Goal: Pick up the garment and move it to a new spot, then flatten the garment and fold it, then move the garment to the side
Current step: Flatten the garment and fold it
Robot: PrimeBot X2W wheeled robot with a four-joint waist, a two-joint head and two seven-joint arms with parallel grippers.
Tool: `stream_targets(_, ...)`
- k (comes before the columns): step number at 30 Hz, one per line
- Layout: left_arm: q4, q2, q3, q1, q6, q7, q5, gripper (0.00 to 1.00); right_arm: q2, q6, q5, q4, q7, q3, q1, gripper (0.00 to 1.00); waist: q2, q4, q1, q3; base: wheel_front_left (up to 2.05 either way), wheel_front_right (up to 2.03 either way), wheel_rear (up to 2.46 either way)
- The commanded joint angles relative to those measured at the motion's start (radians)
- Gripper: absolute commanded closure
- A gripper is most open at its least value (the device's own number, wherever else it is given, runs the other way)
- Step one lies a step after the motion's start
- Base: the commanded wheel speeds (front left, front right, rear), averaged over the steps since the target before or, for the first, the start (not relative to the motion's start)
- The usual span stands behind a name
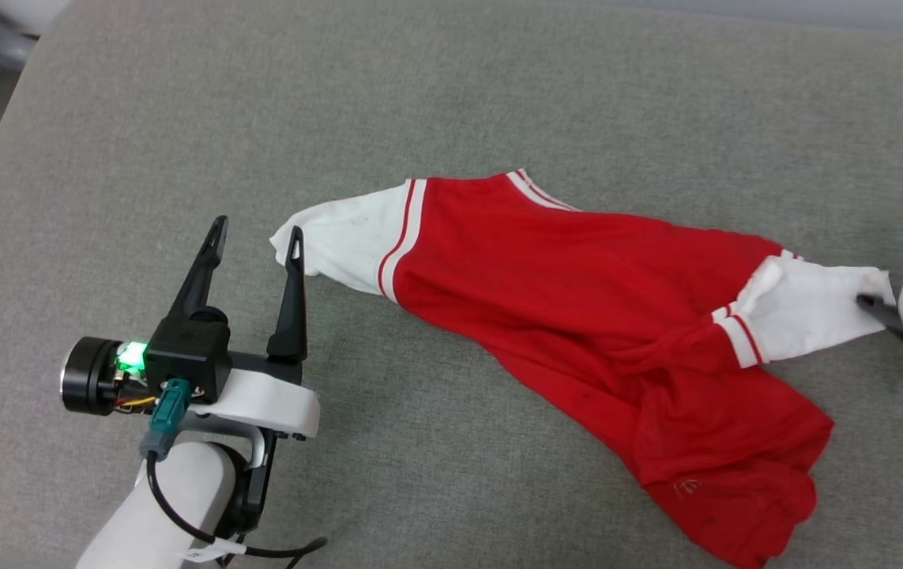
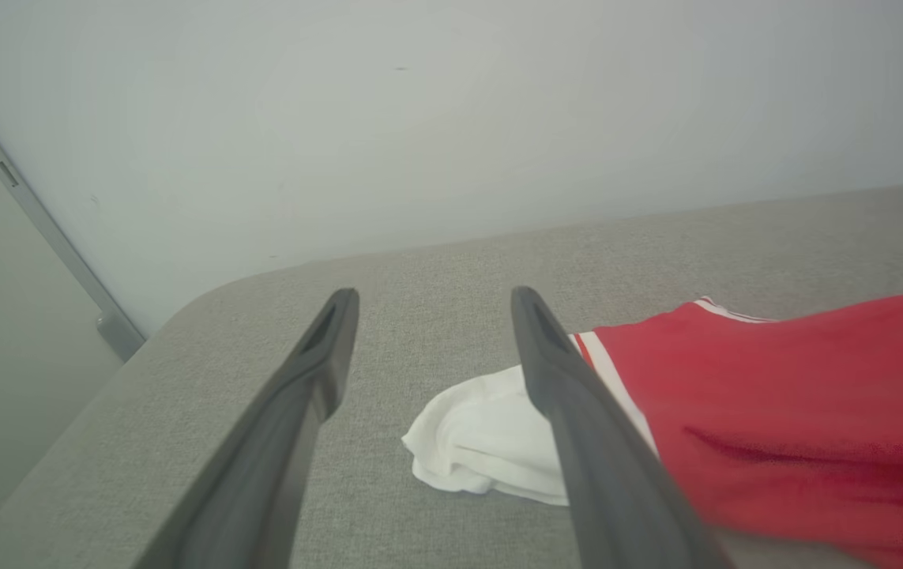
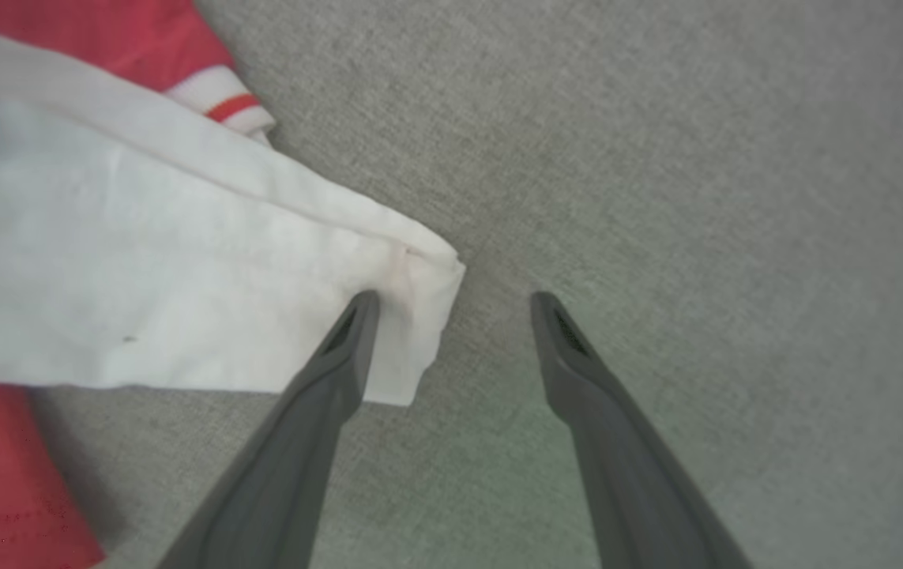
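The garment (image 1: 562, 292) is laid crumpled on a slant across the middle and right of the grey fabric surface (image 1: 451, 95), one white sleeve at each end. The left gripper (image 1: 257, 227) is raised with its fingers spread, one finger crossing the nearer sleeve's tip; there is no contact. The right gripper (image 3: 455, 298) is likewise spread, one fingertip set at the far sleeve's corner, nothing pinched. A pale wall (image 2: 451, 118) is seen behind the surface.

Left fingers (image 1: 291, 300), right fingers (image 3: 573, 371) wide apart
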Motion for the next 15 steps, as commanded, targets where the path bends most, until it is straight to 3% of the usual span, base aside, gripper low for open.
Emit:
stream_targets(1,-0.002,-0.008,0.006,-0.004,-0.004,-0.002,0.007,0.0,0.007,-0.001,0.0,0.011,-0.001,0.012,-0.007,0.0,0.0,0.018,-0.0001,0.024,0.0,0.0,0.0)
stream_targets(5,0.016,-0.04,0.034,-0.016,-0.033,-0.002,0.039,0.0,0.01,-0.001,0.008,0.069,0.011,0.098,0.017,0.0,0.0,0.025,-0.0001,0.039,0.0,0.0,0.0)
stream_targets(6,0.021,-0.048,0.04,-0.015,-0.041,-0.002,0.046,0.0,0.008,-0.001,0.015,0.078,-0.005,0.107,0.016,0.55,0.0,0.025,-0.0001,0.04,0.0,0.0,0.0)
stream_targets(7,0.025,-0.055,0.048,-0.014,-0.045,-0.002,0.052,0.0,0.008,-0.001,0.021,0.087,-0.024,0.109,0.012,0.9,0.0,0.024,-0.0001,0.039,0.0,0.0,0.0)
stream_targets(8,0.027,-0.06,0.057,-0.009,-0.052,-0.002,0.058,0.0,0.007,-0.001,0.025,0.091,-0.042,0.113,0.009,1.0,0.0,0.021,-0.0001,0.037,0.0,0.0,0.0)
stream_targets(15,0.045,-0.089,0.11,0.03,-0.084,-0.002,0.097,0.0,-0.001,-0.001,0.025,0.089,-0.248,0.096,-0.078,1.0,0.0,-0.008,-0.0001,0.002,0.0,0.0,0.0)
